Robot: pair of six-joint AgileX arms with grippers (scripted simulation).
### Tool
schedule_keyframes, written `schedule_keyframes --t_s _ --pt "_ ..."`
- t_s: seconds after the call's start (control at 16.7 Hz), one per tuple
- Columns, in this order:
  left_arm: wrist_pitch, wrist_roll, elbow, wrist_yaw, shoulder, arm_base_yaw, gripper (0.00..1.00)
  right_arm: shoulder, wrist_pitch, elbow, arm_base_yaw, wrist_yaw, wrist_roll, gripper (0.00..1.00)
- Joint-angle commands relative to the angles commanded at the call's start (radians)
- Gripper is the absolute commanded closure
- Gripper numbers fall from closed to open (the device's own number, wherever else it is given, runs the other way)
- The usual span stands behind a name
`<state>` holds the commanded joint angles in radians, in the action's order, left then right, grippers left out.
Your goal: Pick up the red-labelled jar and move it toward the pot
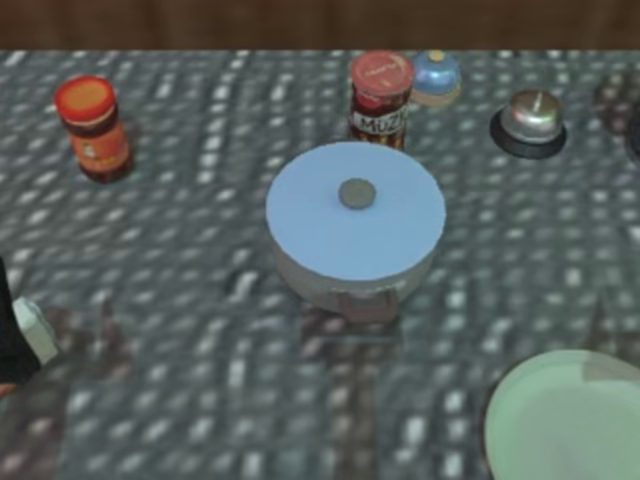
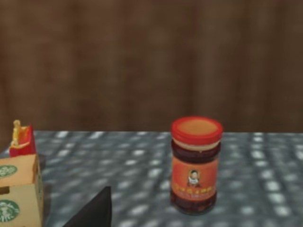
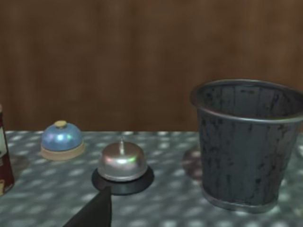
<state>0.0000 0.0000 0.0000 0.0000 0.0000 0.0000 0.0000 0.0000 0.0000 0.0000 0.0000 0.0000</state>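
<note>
The task has hardly begun. The red-labelled jar point(image 1: 93, 127) stands upright near the far left corner of the tabletop point(image 1: 180, 400), free of any grip, well apart from the pot point(image 1: 356, 222), which sits about the middle of the tabletop under its light-blue lid. So everything is left: reaching the jar, closing on it, lifting it, and carrying it toward the pot.

The left arm shows only as a dark shape with a pale block at the left edge of the tabletop in the top view, well short of the jar. Its wrist camera looks at the jar point(image 2: 196, 164) from the side, and a single dark fingertip pokes into that picture. Whether the left gripper is open or closed I cannot tell, since only that one tip shows. The right arm does not appear in the top view at all. Its wrist picture also shows just one dark tip, so its jaws are equally unreadable.

Behind the pot stands a second jar with a lettered label point(image 1: 380, 97), partly hidden by the lid's far rim. A pale green plate point(image 1: 565, 420) is cut off at the near right corner. A dark bucket point(image 3: 248, 144) stands in the right part of the right wrist view, but in the top view it is only a sliver at the right edge.
</note>
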Motion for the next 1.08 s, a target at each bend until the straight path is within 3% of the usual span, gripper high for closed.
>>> schedule_keyframes --t_s 0.48,1.08 --pt "-0.088 0.024 0.171 0.035 0.164 -0.015 0.0 0.0 0.0 0.0 0.0 0.0 0.0 0.0" --pt "-0.56 0.079 0.917 0.125 0.959 -0.052 0.0 0.0 0.0 0.0 0.0 0.0 0.0 0.0"
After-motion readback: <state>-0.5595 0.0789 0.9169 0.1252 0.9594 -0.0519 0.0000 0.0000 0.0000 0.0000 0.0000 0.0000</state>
